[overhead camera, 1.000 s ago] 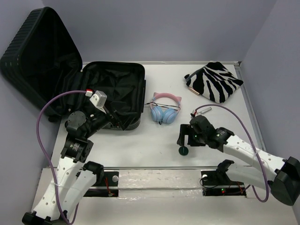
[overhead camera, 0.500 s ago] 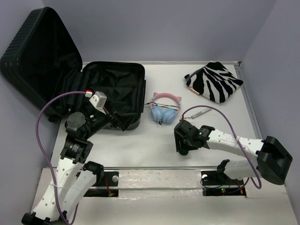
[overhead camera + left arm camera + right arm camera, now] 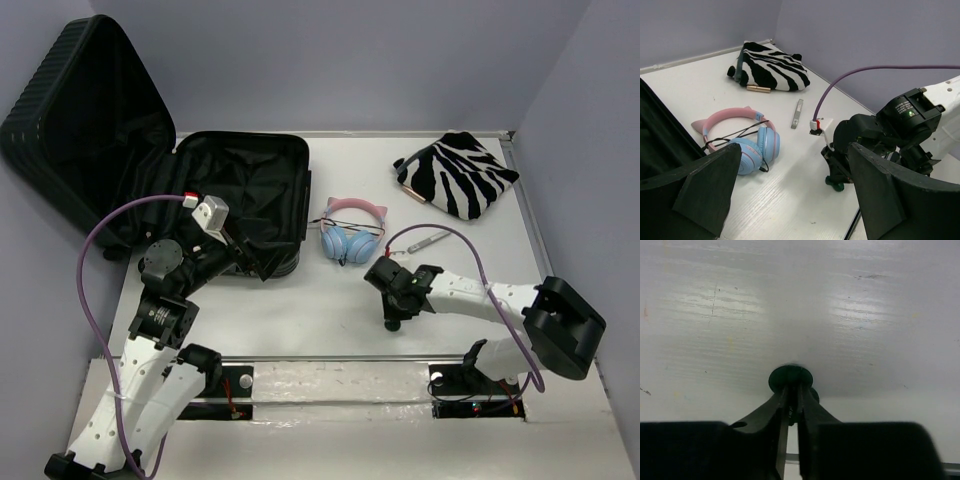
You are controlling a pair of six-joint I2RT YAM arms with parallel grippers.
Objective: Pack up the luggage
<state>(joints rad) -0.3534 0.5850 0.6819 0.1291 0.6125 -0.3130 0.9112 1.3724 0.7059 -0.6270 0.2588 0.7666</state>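
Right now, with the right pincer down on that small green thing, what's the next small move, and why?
Probably a short straight lift. The right pincer looks shut on the small green object, which sits on the table, and the open luggage lies across to the left, so it needs to clear the surface first.

One each: luggage (image 3: 85,110), headset (image 3: 350,235), pouch (image 3: 462,172), knob (image 3: 790,377)

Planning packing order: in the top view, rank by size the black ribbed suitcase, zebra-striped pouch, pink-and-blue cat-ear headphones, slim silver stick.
Largest first:
black ribbed suitcase
zebra-striped pouch
pink-and-blue cat-ear headphones
slim silver stick
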